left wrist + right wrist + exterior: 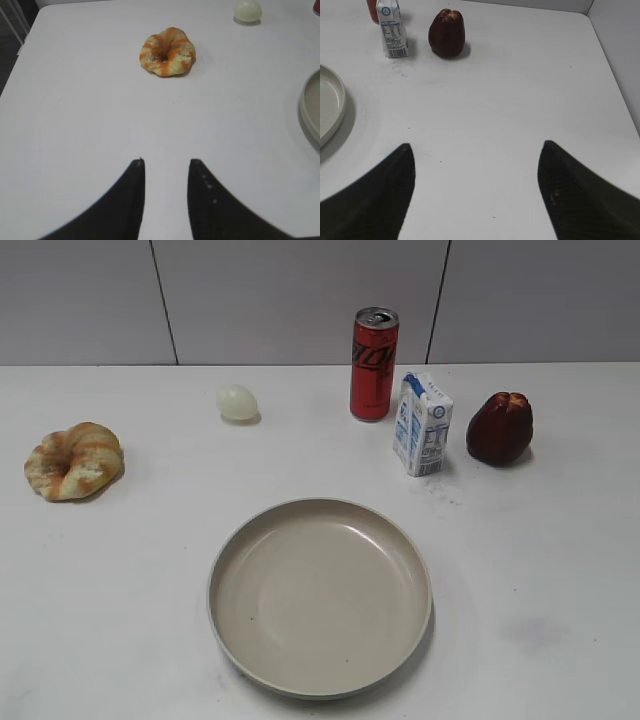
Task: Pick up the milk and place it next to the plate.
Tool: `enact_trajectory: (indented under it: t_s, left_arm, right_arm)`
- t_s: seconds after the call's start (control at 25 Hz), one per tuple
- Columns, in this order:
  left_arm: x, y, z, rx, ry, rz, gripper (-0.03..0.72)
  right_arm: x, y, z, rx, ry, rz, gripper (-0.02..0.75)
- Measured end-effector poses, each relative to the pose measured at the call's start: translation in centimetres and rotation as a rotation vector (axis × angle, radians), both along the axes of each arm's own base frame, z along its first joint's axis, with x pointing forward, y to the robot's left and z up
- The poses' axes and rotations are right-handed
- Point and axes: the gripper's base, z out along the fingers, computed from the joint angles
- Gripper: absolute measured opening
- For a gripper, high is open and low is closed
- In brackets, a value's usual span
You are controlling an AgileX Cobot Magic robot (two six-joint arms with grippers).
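The milk (421,425), a small white and blue carton, stands upright on the white table behind the plate, between the red can and a dark red fruit. It also shows at the top left of the right wrist view (391,29). The plate (320,595), large, round and beige, lies empty at the front centre; its rim shows in the left wrist view (311,110) and the right wrist view (332,107). My right gripper (476,146) is wide open and empty over bare table, well short of the milk. My left gripper (166,161) is open with a narrow gap, empty. Neither gripper shows in the exterior view.
A tall red can (373,364) stands just left of and behind the milk. A dark red fruit (499,428) stands to its right. A pale egg (237,402) lies at the back left. A bread ring (74,460) lies at the far left. A wall runs behind the table.
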Motion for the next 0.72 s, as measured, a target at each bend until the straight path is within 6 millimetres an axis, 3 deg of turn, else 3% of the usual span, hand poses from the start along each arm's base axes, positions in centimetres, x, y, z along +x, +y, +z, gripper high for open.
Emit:
enact_trajectory:
  t_s: [0.72]
  left_arm:
    - [0.00,0.00,0.00,0.000,0.000,0.000,0.230]
  right_arm:
    - [0.15,0.02,0.14,0.019,0.003,-0.008,0.559]
